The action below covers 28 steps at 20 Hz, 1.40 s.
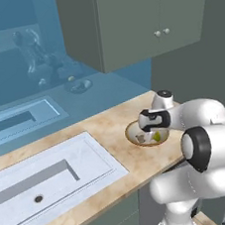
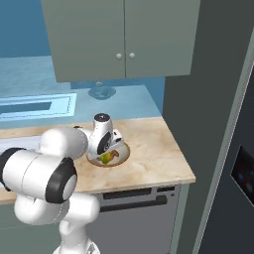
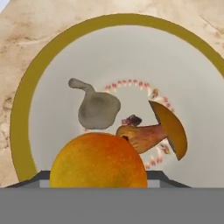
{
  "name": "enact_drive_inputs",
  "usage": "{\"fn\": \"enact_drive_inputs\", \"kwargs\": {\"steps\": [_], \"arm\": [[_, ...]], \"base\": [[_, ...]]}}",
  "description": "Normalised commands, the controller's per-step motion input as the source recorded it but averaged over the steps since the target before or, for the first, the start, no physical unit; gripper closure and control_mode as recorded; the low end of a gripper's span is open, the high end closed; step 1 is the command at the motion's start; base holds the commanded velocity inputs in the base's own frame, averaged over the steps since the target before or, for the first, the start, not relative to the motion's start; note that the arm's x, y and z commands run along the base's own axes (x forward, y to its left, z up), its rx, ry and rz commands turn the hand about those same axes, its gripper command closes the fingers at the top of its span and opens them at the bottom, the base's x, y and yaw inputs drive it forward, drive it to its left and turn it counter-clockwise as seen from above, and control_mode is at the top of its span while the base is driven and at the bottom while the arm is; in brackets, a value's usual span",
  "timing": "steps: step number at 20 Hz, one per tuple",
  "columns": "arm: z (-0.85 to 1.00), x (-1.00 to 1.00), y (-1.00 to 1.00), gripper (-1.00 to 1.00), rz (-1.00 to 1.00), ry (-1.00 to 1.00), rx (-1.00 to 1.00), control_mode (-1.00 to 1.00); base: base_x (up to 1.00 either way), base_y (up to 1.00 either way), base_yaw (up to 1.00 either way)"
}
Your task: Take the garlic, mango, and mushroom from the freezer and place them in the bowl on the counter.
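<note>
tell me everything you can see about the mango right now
The mango is a smooth, rounded fruit, deep orange shading to yellow-green at one side. It sits over the bowl, right in front of the gripper, beside the mushroom and the grey garlic. Whether the fingertips grip it, I cannot tell.

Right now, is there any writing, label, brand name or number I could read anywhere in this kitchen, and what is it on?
None: no readable words, numbers or brands anywhere.
The bowl bears a ring of small reddish marks, a pattern, not letters.
The dark panel on the tall cabinet at the right shows faint blue glows, too blurred to read as signs.
The cupboards and counter are plain.
</note>
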Motion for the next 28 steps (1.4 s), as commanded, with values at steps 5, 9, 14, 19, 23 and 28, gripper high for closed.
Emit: {"fn": "enact_drive_inputs", "kwargs": {"steps": [5,9,14,19,23,28], "arm": [[-0.04,0.18,0.00,1.00,0.00,0.05,0.00,-1.00],[-0.12,0.26,0.00,-1.00,0.00,0.03,0.00,-1.00],[-0.14,0.21,0.00,-1.00,0.00,0.00,0.00,-1.00],[-0.10,0.02,0.00,-1.00,0.00,0.00,0.00,-1.00],[-0.08,0.00,0.00,-1.00,0.00,0.00,0.00,-1.00],[0.00,-0.15,0.00,-1.00,0.00,-0.07,0.00,-1.00]], "base": [[0.00,0.00,0.00],[0.00,0.00,0.00],[0.00,0.00,0.00],[0.00,0.00,0.00],[0.00,0.00,0.00],[0.00,0.00,0.00]]}}
